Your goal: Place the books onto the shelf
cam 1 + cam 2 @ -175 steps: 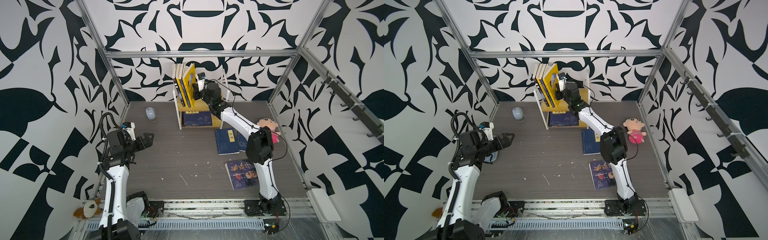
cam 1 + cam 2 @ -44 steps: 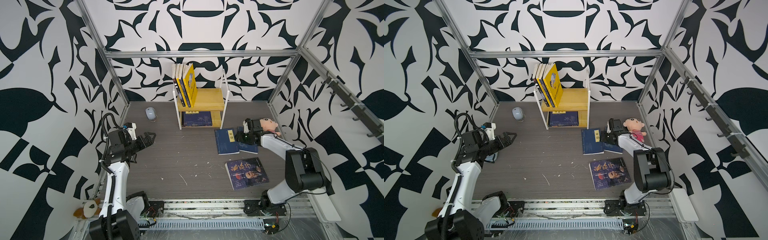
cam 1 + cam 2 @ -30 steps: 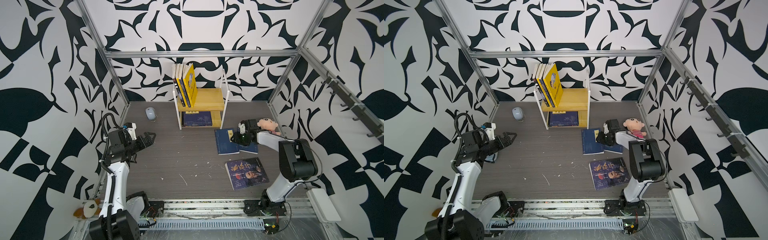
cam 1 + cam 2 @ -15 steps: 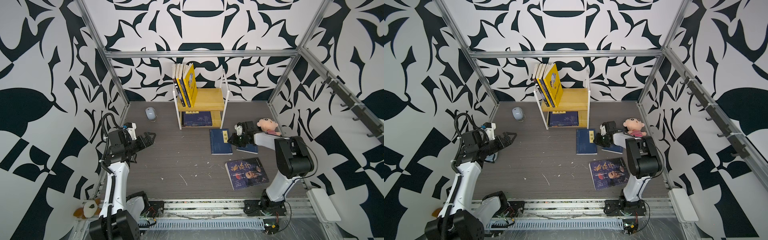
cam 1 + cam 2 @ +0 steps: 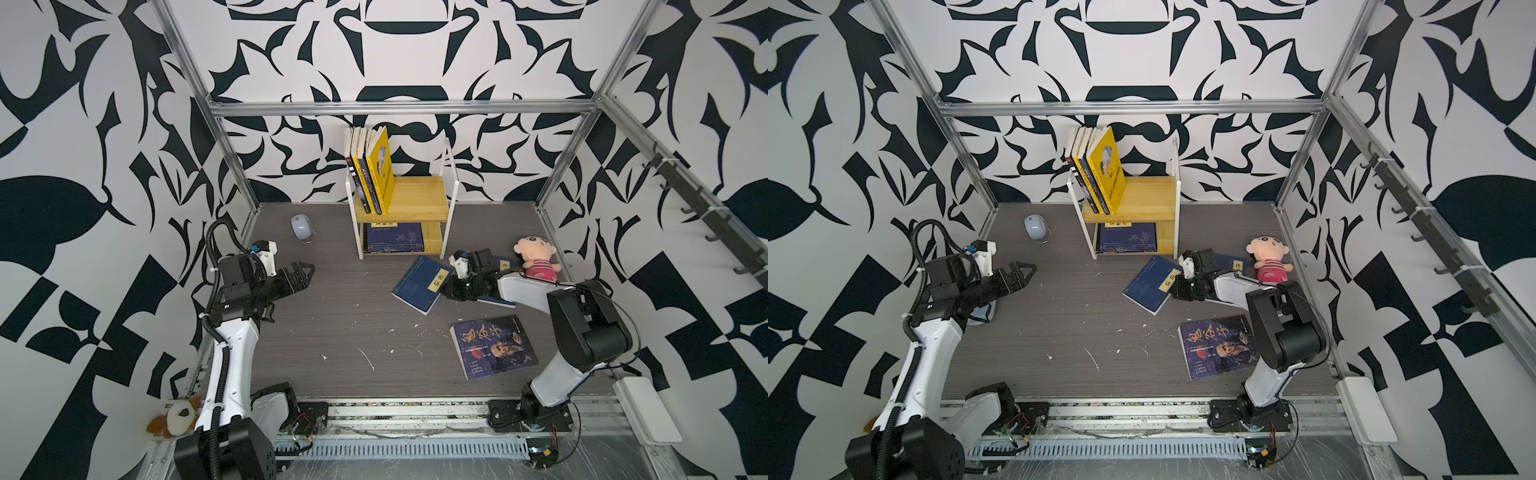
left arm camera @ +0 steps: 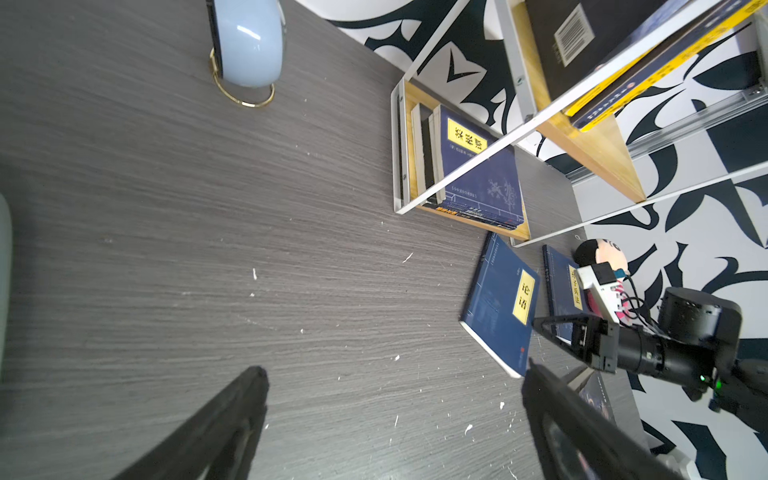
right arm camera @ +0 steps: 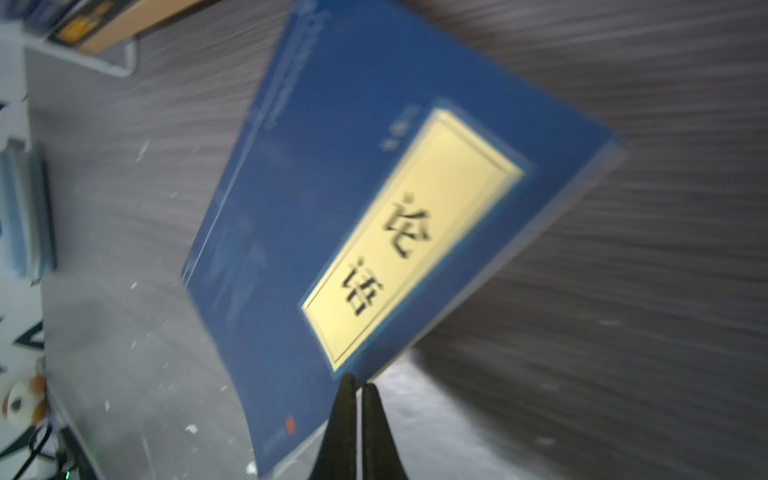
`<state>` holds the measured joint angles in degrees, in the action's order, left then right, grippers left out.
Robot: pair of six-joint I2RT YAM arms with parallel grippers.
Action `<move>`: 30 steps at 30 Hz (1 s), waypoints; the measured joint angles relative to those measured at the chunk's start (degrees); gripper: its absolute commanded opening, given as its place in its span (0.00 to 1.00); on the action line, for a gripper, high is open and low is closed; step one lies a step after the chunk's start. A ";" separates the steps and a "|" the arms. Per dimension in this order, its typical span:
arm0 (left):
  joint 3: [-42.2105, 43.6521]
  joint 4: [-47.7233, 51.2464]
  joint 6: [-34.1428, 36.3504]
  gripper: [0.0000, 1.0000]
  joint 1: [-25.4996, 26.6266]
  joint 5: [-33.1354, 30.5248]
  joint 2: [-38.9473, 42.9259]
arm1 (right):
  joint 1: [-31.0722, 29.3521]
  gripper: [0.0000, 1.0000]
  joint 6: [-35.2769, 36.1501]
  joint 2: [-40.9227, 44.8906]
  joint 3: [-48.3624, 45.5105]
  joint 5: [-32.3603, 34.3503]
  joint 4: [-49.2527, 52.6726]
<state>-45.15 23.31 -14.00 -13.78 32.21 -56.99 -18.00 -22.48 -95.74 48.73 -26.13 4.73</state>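
The shelf [image 5: 415, 203] stands at the back wall, with several books [image 5: 372, 170] upright on its top board and navy ones [image 5: 395, 237] flat on the lower board. On the table in front lies a navy blue book [image 5: 419, 284] with a yellow title label, turned at an angle. My right gripper [image 5: 446, 291] is low at its right edge, shut, with that edge pinched between the tips [image 7: 356, 384]. A second navy book [image 5: 503, 266] lies partly under the right arm. A dark blue portrait book [image 5: 492, 347] lies nearer the front. My left gripper [image 5: 305, 270] hovers open and empty at the left.
A white mouse [image 5: 300, 227] sits left of the shelf. A pink plush doll [image 5: 536, 259] lies at the right wall, behind the right arm. A small plush toy [image 5: 174, 417] sits outside the front left corner. Metal frame posts [image 5: 232, 166] border the table.
My right gripper has shut at the navy book's edge. That book has slid left and turned clockwise. The left arm has stayed still.
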 measured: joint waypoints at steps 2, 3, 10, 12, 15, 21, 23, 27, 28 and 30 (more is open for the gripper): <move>-0.52 0.20 0.35 1.00 0.11 -0.04 -0.15 | -0.87 0.08 -0.46 0.48 0.00 -0.04 -0.24; -0.70 0.20 0.46 1.00 0.35 -0.13 -0.35 | -0.90 0.14 -1.05 0.50 0.00 0.07 -0.31; -4.76 0.33 2.16 1.00 12.44 -3.56 -9.66 | -0.09 0.41 -7.21 1.84 -0.87 5.42 -1.90; -6.49 0.31 2.45 1.00 17.40 -5.01 -13.38 | 0.66 0.45 -9.03 2.36 -1.36 6.73 -3.10; -8.37 -0.31 2.47 1.00 24.00 -6.80 -18.49 | 1.95 0.50 -12.59 2.60 -2.03 8.50 -5.20; -8.61 -6.97 3.41 1.00 33.94 -8.92 -27.82 | 2.99 0.60 -23.47 3.50 -8.59 9.99 -13.20; -9.38 -8.92 3.89 1.00 36.28 -10.25 -31.71 | 2.29 0.60 -26.60 4.96 -10.95 10.58 -14.80; -12.15 -12.52 4.44 1.00 40.63 -13.07 -39.23 | -0.96 0.57 -31.39 8.52 -13.33 12.48 -16.26; -13.40 -13.18 4.42 1.00 41.77 -13.81 -41.13 | -1.90 0.57 -32.35 9.03 -13.51 12.96 -16.59; -15.63 -14.34 4.39 1.00 43.63 -14.91 -44.33 | -3.39 0.56 -33.99 9.31 -13.66 13.94 -17.16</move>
<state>-60.77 8.97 -9.61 29.85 17.30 -101.32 -21.39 -56.47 -86.43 35.07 -12.19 -12.43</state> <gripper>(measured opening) 0.997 0.569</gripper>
